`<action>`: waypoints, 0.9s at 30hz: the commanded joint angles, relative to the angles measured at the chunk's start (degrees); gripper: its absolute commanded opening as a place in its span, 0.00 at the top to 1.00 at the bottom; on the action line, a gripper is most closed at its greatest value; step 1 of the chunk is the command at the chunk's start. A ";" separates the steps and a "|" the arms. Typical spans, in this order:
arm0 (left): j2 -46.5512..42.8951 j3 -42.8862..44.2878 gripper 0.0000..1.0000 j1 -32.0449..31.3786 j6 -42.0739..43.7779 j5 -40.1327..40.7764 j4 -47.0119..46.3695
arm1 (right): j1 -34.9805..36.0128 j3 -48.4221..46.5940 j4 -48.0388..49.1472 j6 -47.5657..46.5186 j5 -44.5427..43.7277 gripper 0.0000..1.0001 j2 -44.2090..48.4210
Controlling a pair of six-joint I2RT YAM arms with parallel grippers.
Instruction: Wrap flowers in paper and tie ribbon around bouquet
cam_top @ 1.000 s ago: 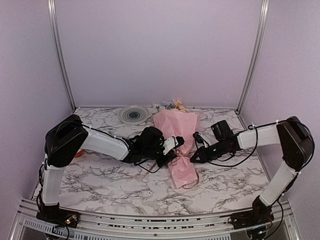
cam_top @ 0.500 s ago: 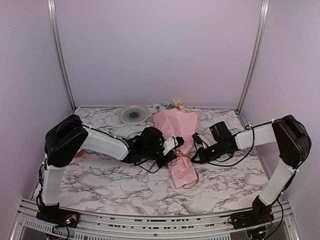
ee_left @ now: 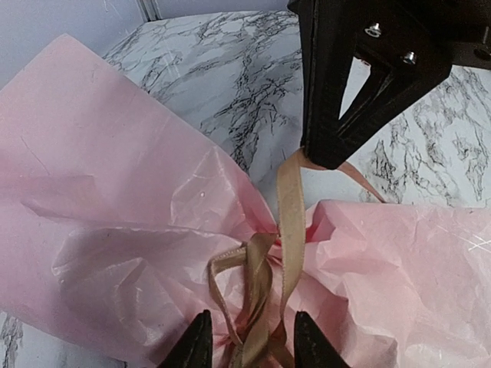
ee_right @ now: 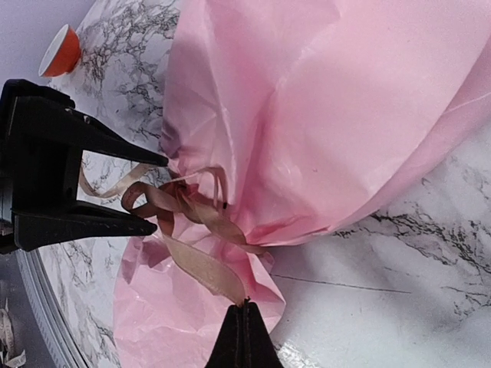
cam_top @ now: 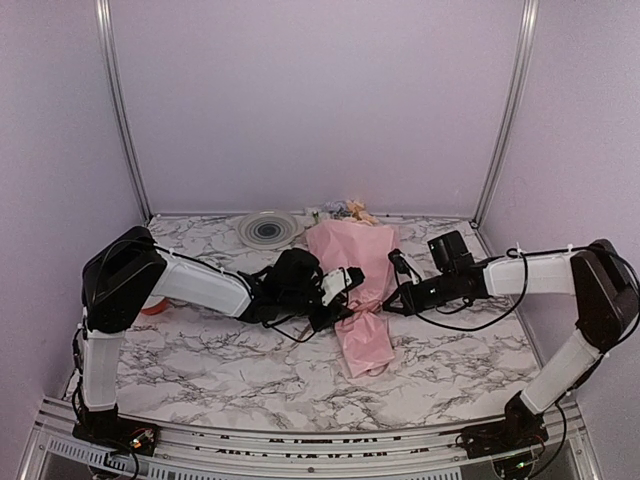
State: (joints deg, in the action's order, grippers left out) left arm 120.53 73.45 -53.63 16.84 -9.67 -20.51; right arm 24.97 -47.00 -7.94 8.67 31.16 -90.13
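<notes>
One bouquet [cam_top: 357,290], one ribbon [ee_left: 290,222], left gripper [ee_left: 251,320] parted, right gripper [ee_right: 245,310] pinching ribbon

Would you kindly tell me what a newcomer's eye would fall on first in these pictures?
The pink bouquet lies in the middle of the marble table, cinched to a narrow waist by a tan ribbon. From its right side the right tool is shut on one ribbon end. From its left, the left tool stands open around the knot.

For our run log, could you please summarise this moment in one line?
left gripper: open astride ribbon; right gripper: shut on ribbon; bouquet: wrapped
</notes>
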 commanded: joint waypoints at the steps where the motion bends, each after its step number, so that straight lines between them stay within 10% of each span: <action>1: -2.86 -1.37 0.63 0.71 -0.82 -1.81 -1.20 | 1.93 -2.07 -2.90 -0.21 1.49 1.00 1.55; 9: -3.19 -1.60 0.63 1.72 -2.77 -3.38 -1.20 | 6.74 -4.90 -0.53 4.15 2.80 1.00 -1.32; 21: -7.76 -4.03 0.35 5.37 -4.90 -20.38 0.30 | 5.91 -5.96 -4.18 9.87 0.26 1.00 -3.26; 27: -3.89 2.25 0.62 6.03 -9.74 -7.68 2.77 | 5.79 -6.13 -3.59 12.20 1.46 1.00 -3.83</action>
State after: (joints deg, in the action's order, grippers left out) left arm 114.74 70.19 -47.94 11.18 -24.43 -19.88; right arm 31.16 -51.57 -11.42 18.39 32.27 -93.65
